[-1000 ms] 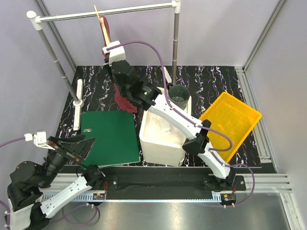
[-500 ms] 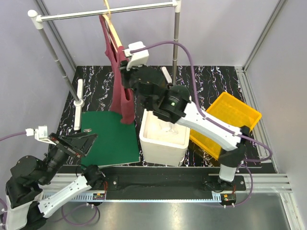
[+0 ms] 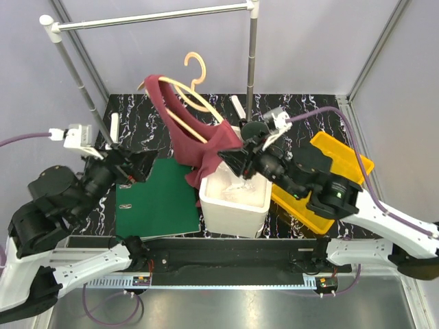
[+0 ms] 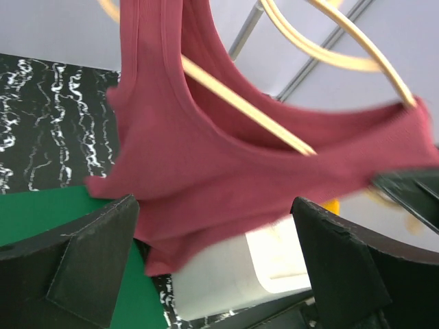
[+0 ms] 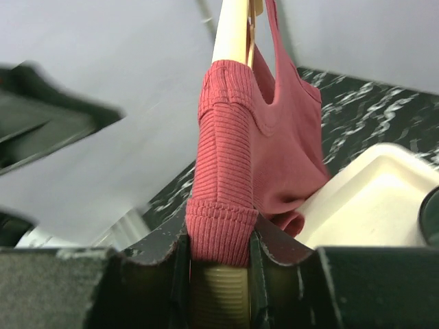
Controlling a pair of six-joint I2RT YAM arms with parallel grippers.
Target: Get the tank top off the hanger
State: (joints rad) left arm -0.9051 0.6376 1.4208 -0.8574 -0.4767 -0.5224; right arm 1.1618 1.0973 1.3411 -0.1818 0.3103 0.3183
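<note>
Over the white bin's [image 3: 236, 205] far edge, right gripper [image 5: 219, 240] pinches tank top [image 3: 206, 147] against hanger [image 3: 195, 103]. Left gripper [image 4: 216, 233] gapes wide. Pulling could drag both together.

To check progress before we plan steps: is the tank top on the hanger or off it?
On. The tank top drapes over the hanger, whose wooden arms run inside its neck opening and straps.

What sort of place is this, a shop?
Probably a robot test cell, not a shop: plain grey partition walls, a black marbled tabletop, and a grey metal clothes rail standing on it.
</note>
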